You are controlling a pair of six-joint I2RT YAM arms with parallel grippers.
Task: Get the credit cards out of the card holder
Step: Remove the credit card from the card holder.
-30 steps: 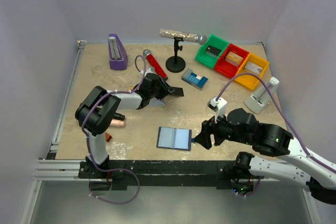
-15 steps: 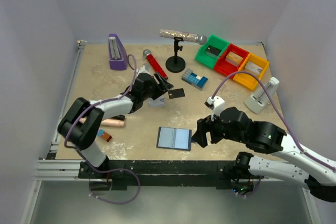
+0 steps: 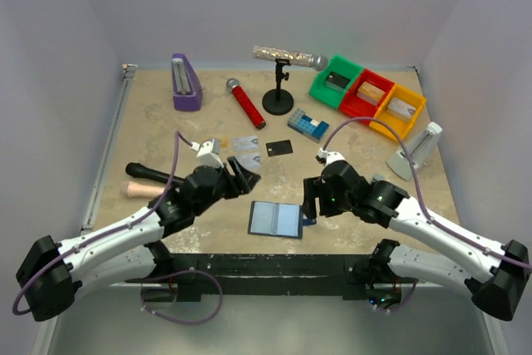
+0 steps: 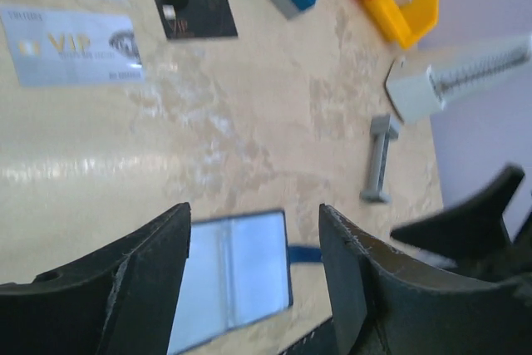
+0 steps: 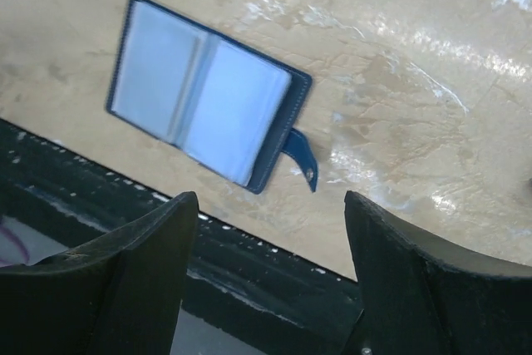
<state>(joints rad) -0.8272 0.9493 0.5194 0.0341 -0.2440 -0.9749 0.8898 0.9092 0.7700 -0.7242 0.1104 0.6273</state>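
2 silver-grey plastic cards (image 4: 73, 46) and 1 black card (image 4: 193, 22) lay out; open dark-blue bifold card holder (image 5: 208, 114) looked emptied. Left gripper (image 4: 253, 214), right gripper (image 5: 270, 201): jaws apart, empty.

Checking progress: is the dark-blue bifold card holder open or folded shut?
Open: the card holder lies spread flat on the table, both pale inner pockets facing up.

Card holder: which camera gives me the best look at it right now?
Right wrist: the card holder lies open and large, both pale pockets and the closure tab in full view. Top external shows it whole but small. Left wrist catches it blurred, partly cut by the frame's lower edge.
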